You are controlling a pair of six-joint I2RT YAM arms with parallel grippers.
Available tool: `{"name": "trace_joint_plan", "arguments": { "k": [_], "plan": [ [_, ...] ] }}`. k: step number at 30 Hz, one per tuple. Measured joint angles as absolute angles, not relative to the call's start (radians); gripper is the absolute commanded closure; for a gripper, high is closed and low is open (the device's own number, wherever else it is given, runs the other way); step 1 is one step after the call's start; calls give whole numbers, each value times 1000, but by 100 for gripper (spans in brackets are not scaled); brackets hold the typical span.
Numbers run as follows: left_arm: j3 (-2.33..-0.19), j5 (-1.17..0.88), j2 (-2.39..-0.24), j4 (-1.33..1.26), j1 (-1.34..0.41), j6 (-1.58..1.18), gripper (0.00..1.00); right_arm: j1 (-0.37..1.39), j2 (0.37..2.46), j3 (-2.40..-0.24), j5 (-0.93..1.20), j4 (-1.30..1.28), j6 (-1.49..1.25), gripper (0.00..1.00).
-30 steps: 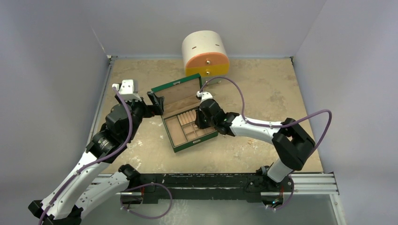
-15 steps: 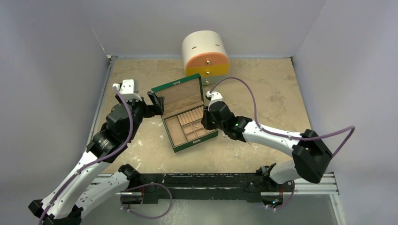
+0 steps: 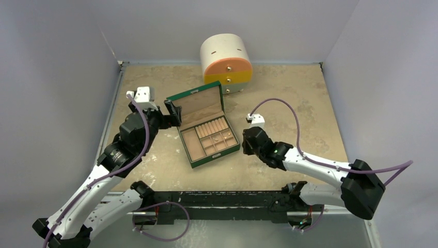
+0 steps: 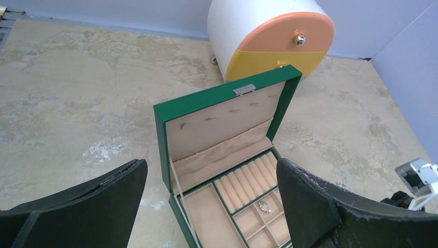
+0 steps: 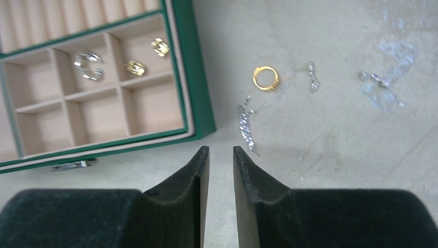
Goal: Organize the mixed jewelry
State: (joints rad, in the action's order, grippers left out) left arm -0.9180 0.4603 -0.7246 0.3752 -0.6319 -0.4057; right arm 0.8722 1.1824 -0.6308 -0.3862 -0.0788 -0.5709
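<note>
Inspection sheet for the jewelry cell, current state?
Surface: beige mottled table, whitish scuffs.
Job's things: gold ring, silvery chain, small silvery pieces loose on table; two gold pieces and a silvery piece in green box compartments.
Clutter: round white drawer cabinet behind box.
Grippers: left gripper wide open, empty; right gripper narrowly open, empty.
Cables: purple cables loop clear of box.
Surroundings: plain grey walls.

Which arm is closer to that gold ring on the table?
Right. The right gripper hovers just short of the gold ring; the left gripper sits beyond the green box, by its lid.
</note>
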Motion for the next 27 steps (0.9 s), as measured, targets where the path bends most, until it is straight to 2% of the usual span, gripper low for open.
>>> {"name": "trace_joint_plan", "arguments": {
  "k": [27],
  "plan": [
    [-918,459,-735,375,-622,-406,4,841,1343,-557,-403,13,-583,71]
  ]
}}
